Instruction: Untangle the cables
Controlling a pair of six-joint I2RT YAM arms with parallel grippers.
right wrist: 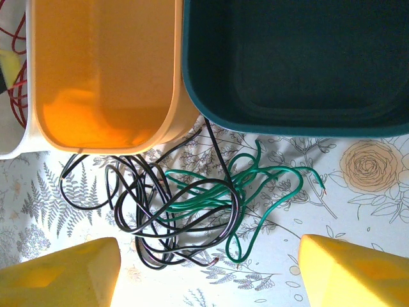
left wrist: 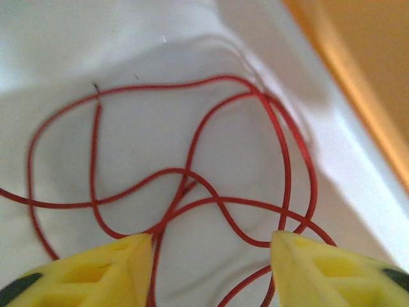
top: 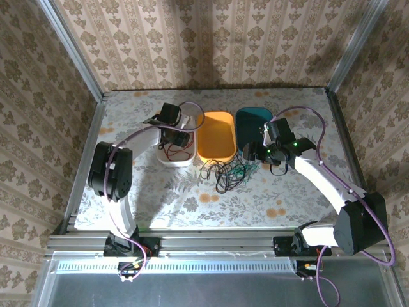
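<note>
A red cable (left wrist: pixel 280 144) lies in loose crossing loops on the floor of the white bin (left wrist: pixel 128 38). My left gripper (left wrist: pixel 211 246) hovers just above it, yellow fingers apart, with strands running on the floor beneath the gap and nothing pinched. In the top view this gripper (top: pixel 176 137) sits inside the white bin (top: pixel 176 161). A black cable (right wrist: pixel 144 220) and a green cable (right wrist: pixel 268 170) lie tangled together on the table in front of the bins. My right gripper (right wrist: pixel 209 256) is open above that tangle (top: pixel 227 173), holding nothing.
An orange bin (top: pixel 216 137) stands between the white bin and a teal bin (top: pixel 252 121), all in a row at mid-table. The black cable touches the orange bin's near wall (right wrist: pixel 108 137). Metal rails edge the floral tabletop (top: pixel 192 198).
</note>
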